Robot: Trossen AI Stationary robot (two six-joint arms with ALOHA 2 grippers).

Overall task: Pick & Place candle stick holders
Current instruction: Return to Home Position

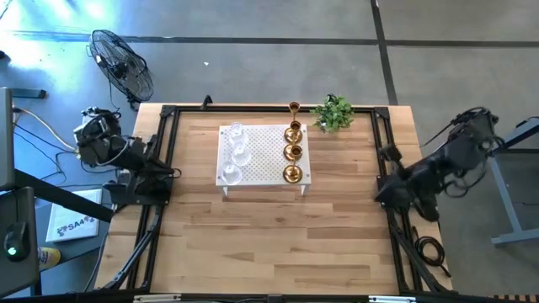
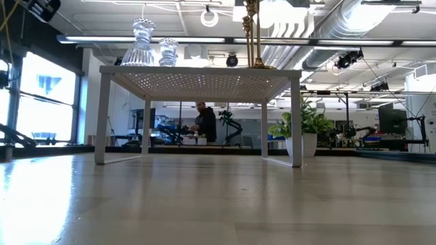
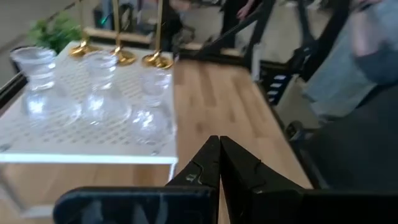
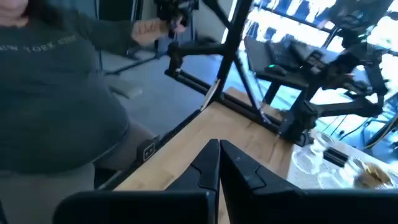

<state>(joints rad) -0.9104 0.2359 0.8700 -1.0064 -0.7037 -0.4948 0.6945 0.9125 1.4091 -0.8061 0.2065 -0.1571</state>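
Note:
A white perforated platform [image 1: 263, 168] stands on its legs in the middle of the wooden table. Three clear glass candle stick holders [image 1: 234, 154] stand in a row along its left side, and three gold ones [image 1: 292, 152] along its right. The top of the farthest gold holder [image 1: 294, 108] shows just past the platform's far edge. In the left wrist view the glass holders [image 3: 106, 99] and the gold bases [image 3: 121, 57] show on the platform. My left gripper [image 3: 219, 155] is shut and empty, drawn back at the table's left edge. My right gripper [image 4: 219, 160] is shut and empty at the right edge.
A small green plant [image 1: 333, 114] stands at the far edge, right of the platform. Black frame rails [image 1: 168, 151] run along the table's sides. A person in a grey shirt [image 4: 56, 93] shows close beyond the table in the right wrist view. A fan [image 1: 122, 63] stands on the floor.

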